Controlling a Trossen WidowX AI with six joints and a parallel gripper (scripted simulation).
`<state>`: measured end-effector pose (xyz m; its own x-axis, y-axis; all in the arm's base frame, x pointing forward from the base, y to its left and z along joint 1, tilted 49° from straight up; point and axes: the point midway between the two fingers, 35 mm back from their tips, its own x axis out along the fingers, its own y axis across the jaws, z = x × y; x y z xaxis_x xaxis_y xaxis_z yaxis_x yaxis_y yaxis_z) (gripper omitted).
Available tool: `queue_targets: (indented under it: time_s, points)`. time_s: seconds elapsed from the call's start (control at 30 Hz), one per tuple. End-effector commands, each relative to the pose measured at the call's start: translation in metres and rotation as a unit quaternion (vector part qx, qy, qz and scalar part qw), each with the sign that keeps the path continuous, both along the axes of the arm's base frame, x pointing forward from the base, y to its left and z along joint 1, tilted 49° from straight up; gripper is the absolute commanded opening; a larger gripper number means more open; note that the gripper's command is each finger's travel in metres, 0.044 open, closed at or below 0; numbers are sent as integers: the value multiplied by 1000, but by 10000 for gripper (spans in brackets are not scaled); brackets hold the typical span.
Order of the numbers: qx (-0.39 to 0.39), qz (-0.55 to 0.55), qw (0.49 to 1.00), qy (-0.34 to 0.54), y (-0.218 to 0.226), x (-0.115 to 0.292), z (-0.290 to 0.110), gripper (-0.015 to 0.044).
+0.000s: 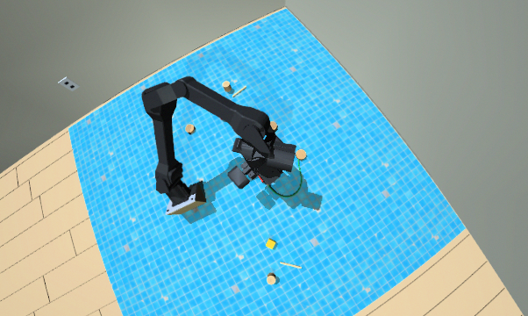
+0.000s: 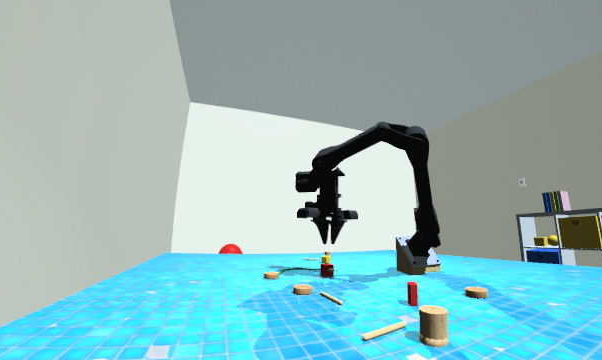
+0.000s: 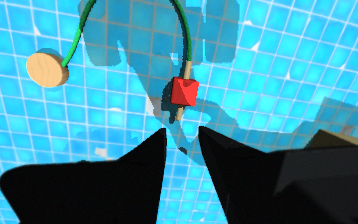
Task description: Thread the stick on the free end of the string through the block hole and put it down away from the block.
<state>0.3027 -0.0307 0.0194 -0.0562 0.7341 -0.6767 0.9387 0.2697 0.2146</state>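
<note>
The pincer (image 3: 181,136) hangs high above the red block (image 3: 184,91), fingers slightly apart and gripping nothing. The stick (image 3: 181,111) sits through the block on the worktop (image 3: 290,65); its green string (image 3: 186,35) curves to the button (image 3: 47,68) nearby.

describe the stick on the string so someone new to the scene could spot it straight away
Find the black arm's pincer hanging above the blue tiled table; right beneath it sits a small red block. The stick is the thin pale one poking through that block. Unlike the loose sticks lying elsewhere, it has a green string on its end, curving to a round wooden button.
</note>
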Motion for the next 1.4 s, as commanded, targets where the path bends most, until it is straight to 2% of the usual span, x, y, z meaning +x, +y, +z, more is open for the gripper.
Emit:
queue_targets:
  time_s: [0.0,0.4,1.37]
  points:
    - [-1,-78,993,88,6,-4,5,124]
    - [-2,-78,993,88,7,-4,3,124]
    - [-2,-79,993,88,42,-4,-30,124]
